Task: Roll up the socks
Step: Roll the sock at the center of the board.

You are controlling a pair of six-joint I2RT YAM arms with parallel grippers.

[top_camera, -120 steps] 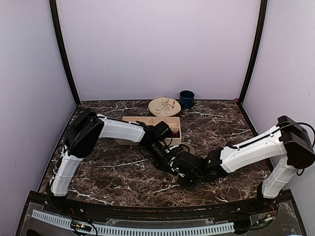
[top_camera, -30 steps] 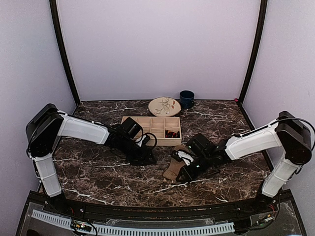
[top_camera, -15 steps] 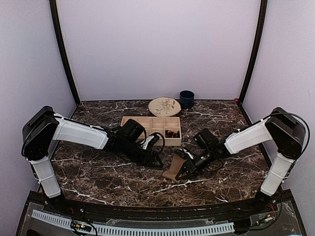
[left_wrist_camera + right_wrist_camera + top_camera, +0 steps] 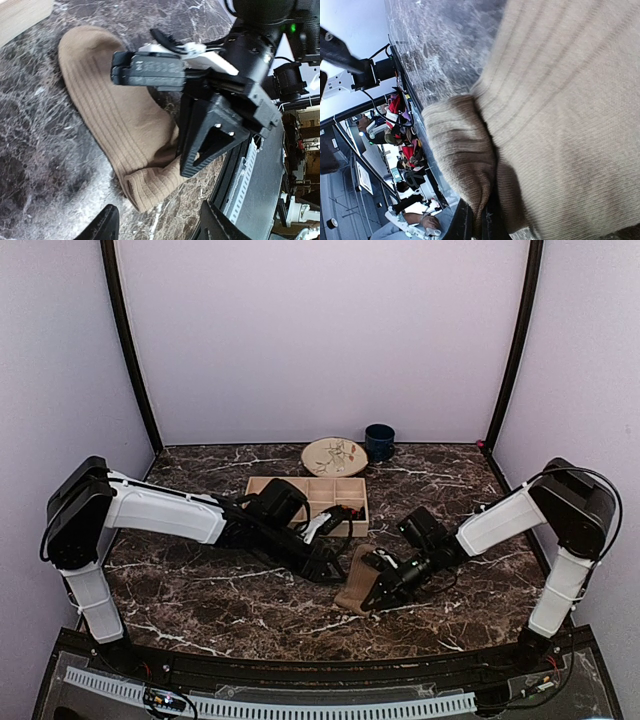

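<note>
A tan ribbed sock lies on the dark marble table in front of the wooden tray. My right gripper sits at its near end, shut on a folded-over edge of the sock; the pinch shows at the bottom of the right wrist view. My left gripper hangs open just left of the sock, with nothing between its fingers. In the left wrist view the sock stretches away from me, its cuff end curled, with the right gripper clamped on that end.
A wooden compartment tray stands behind the sock, with small dark items in one cell. A patterned plate and a blue cup sit at the back wall. The table's front rail runs close below the sock.
My left gripper has moved right, up to the sock's left side. The right gripper has kept its grip on the sock and shifted a little toward the near edge.
</note>
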